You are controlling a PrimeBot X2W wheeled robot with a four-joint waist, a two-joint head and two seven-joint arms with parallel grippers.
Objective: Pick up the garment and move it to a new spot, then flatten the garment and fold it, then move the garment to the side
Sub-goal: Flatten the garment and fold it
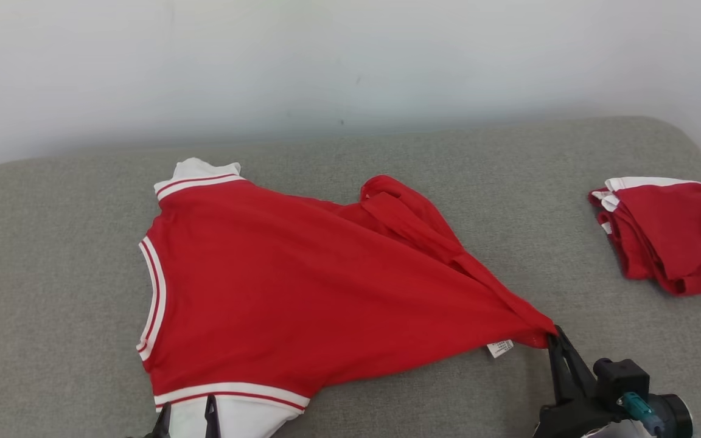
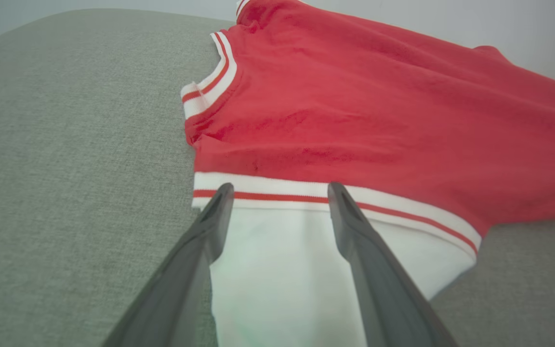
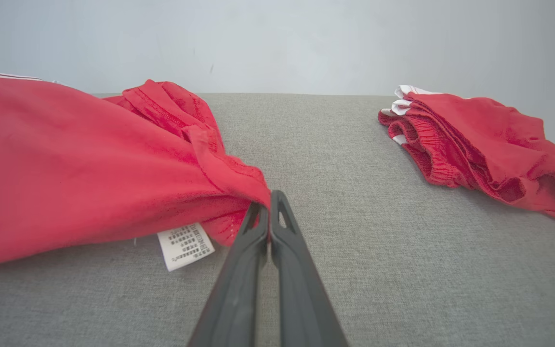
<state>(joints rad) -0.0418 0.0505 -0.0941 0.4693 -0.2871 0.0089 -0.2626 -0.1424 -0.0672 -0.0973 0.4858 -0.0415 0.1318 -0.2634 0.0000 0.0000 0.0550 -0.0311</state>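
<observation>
Garment (image 1: 277,286), red with white striped trim, lies spread mid grey surface (image 1: 52,274). My left fingers (image 2: 200,250) stand wide apart over its white sleeve (image 2: 277,270), gripping nothing. Care label (image 3: 185,245) pokes out at the near right corner, where my right fingers (image 3: 251,250) are clamped on the fabric. Folded red pile (image 1: 673,237) sits well apart, far right.

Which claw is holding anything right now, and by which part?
Right claw pinches the red garment at its corner by the care label; left claw is open, holding nothing.
</observation>
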